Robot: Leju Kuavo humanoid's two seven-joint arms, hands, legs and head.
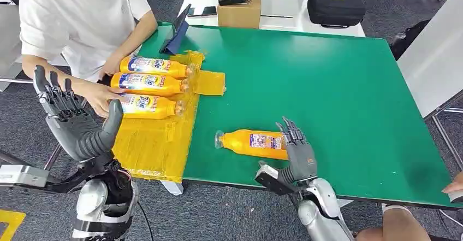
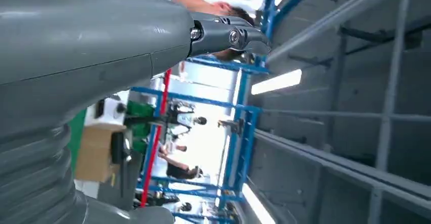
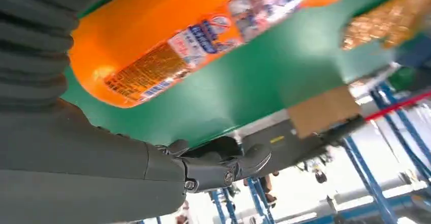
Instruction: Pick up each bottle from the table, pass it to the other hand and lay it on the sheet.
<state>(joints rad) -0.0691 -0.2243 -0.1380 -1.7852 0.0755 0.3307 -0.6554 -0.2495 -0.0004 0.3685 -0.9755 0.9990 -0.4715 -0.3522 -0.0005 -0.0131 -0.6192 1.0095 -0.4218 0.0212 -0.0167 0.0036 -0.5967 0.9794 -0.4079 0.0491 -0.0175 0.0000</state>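
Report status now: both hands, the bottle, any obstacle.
Left hand raised, open. Right hand at lone bottle, grip unclear. Person's hand on bottles on sheet.

The table (image 1: 327,77) has a matt green top. The sheet (image 1: 155,142) is glossy, crinkled yellow film. The bottles (image 1: 147,82) are smooth orange plastic with shiny printed labels, like the lone bottle (image 1: 251,142). Both hands, left (image 1: 76,123) and right (image 1: 297,151), look like matt grey plastic; the arms are silver metal. The box (image 1: 238,14) is plain brown cardboard.
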